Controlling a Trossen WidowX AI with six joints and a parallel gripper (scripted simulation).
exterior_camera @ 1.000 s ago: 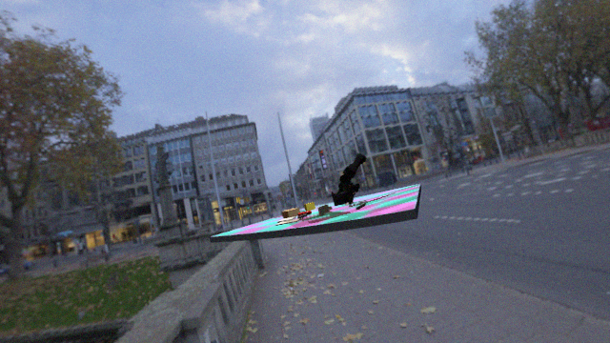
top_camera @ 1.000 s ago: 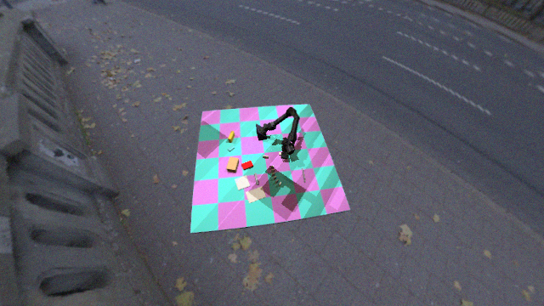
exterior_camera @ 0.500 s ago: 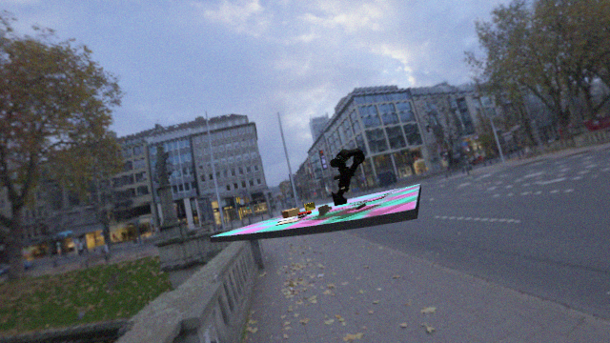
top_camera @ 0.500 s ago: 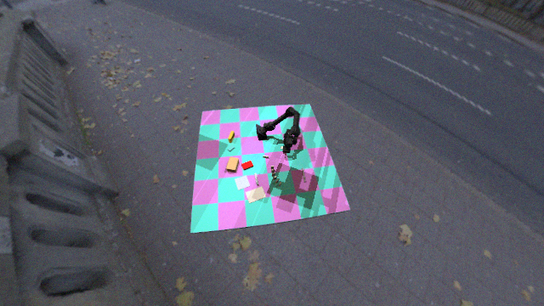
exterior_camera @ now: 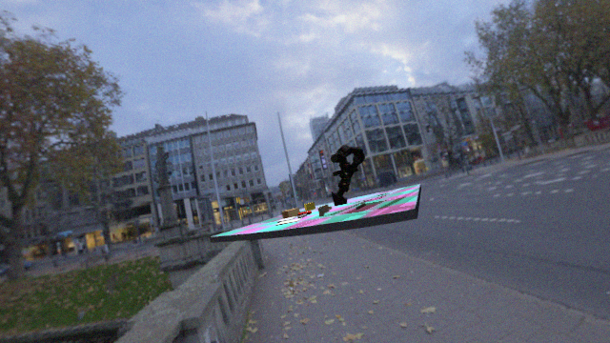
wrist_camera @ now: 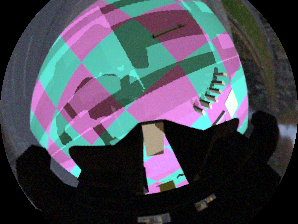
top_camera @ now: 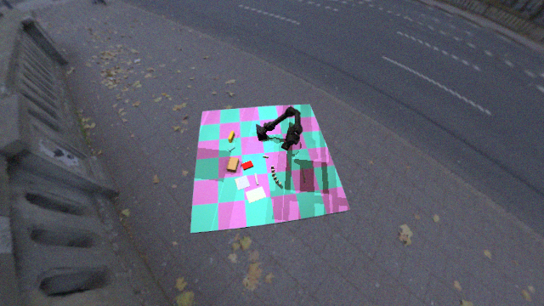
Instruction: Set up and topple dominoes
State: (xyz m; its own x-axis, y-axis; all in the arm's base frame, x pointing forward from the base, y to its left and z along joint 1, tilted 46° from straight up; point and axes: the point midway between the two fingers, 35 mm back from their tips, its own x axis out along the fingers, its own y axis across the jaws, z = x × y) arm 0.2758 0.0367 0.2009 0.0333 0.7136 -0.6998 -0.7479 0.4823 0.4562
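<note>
Outdoor setting: grey pavement with scattered leaves, road with white lane marks, stone balustrade to one side, office blocks and trees under a cloudy dusk sky. Surface (top_camera: 212, 212): flat board in pink and teal checks, crossed by dark shadows. Hand (wrist_camera: 154, 144) raised above the surface, closed narrow on a tan domino (wrist_camera: 154, 139), held upright between the fingers. Row of standing dominoes (top_camera: 275, 176) near mid-surface, well apart from the hand (top_camera: 261, 137). Elsewhere on the surface: yellow block (top_camera: 231, 136), tan box (top_camera: 232, 164), red block (top_camera: 246, 165), two white sheets (top_camera: 255, 194) lying flat.
</note>
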